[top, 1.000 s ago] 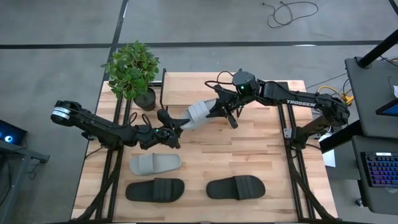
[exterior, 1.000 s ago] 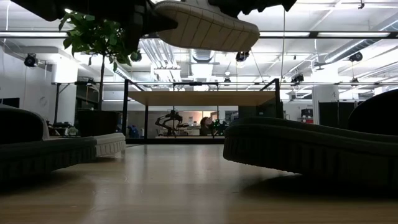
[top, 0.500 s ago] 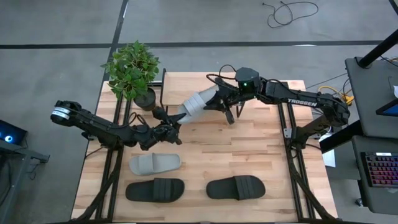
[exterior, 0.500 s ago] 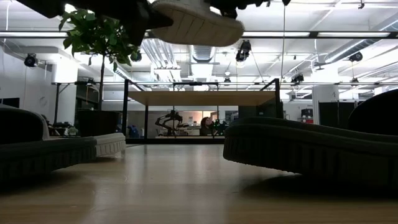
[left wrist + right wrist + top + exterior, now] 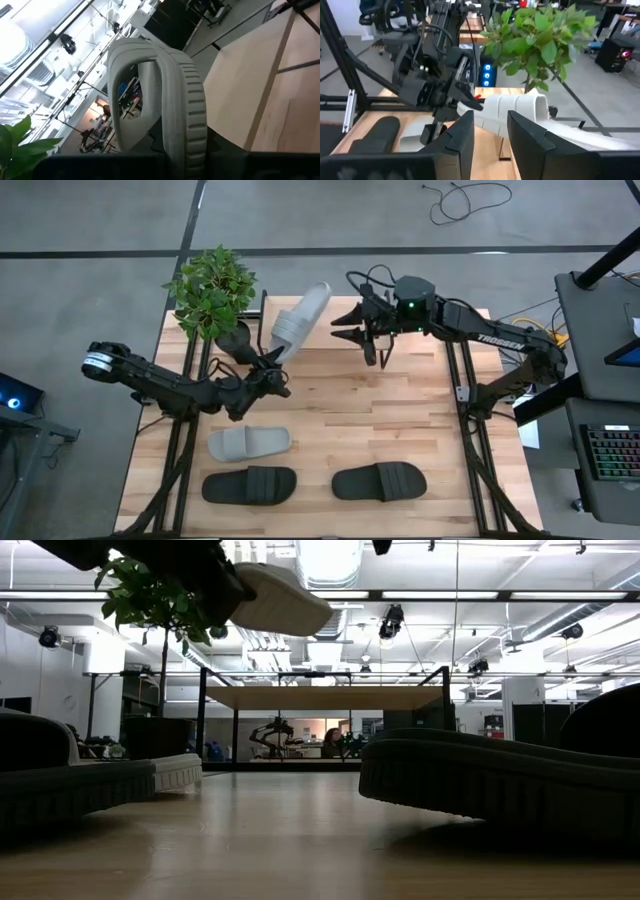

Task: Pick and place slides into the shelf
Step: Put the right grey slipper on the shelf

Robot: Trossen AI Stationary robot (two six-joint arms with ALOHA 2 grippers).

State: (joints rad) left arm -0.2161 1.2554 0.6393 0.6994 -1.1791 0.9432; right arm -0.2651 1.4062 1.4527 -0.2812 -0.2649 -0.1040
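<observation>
Near the table's far edge, left pincer (image 5: 268,366) holds a light grey wide-strap slide (image 5: 300,319) aloft; right pincer (image 5: 354,338) hovers beside, fingers partly open.

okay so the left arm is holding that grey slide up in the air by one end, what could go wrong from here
The left gripper pinches only one end of the grey slide, so it could pivot or slip out. The raised slide sits close to the plant and may brush its leaves. The open right gripper is near, so the arms could collide.

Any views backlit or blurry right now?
Low view: bright ceiling lights backlight it, leaving the black slide a dark silhouette. Left wrist view: glare washes out the corner beside the held light grey slide. Right wrist view: its own fingers look soft.
</observation>
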